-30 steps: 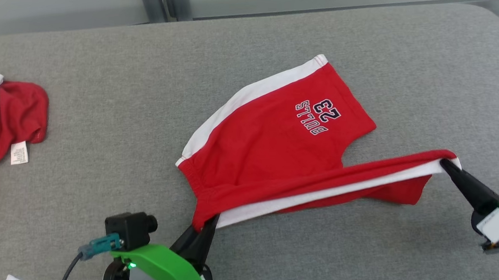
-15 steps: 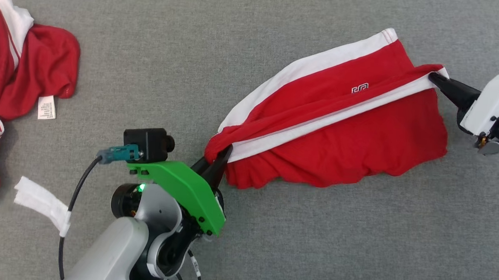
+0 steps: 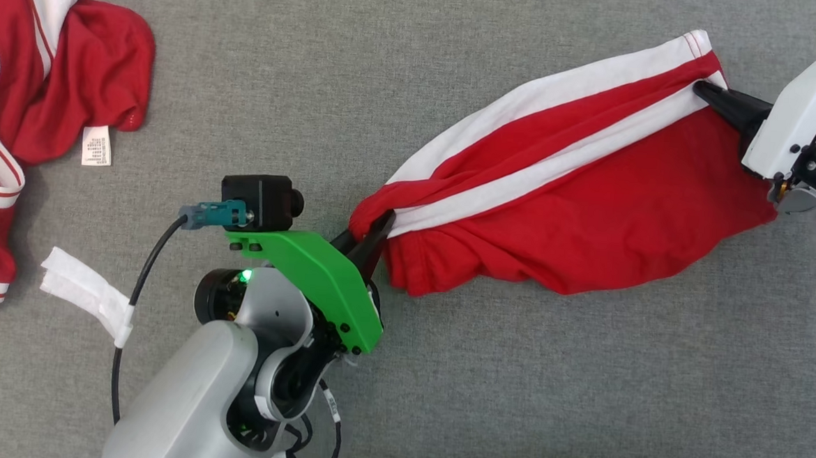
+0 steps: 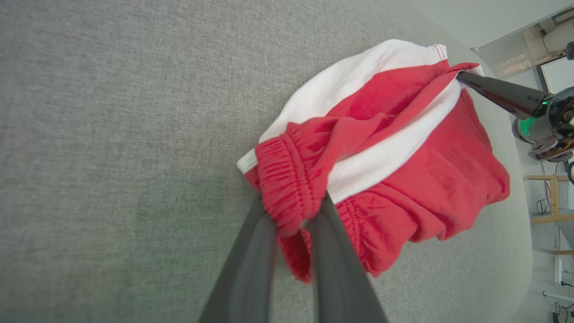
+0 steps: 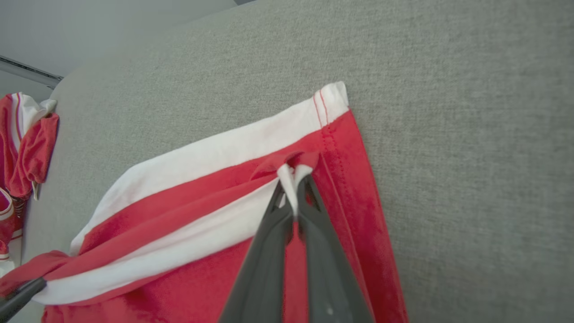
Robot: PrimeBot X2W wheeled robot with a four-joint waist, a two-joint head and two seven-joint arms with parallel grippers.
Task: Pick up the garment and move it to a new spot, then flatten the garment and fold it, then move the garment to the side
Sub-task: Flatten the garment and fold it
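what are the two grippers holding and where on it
Both hold the red shorts: the left gripper pinches the elastic waistband, the right gripper pinches the leg hem.

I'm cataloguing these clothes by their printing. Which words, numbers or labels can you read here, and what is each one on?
Nothing here can be read.
White care label on the crumpled red and white garment at the left: lines of print, too small to read.
Red shorts, clamped by the left gripper and right gripper: the folds that face up show no lettering.
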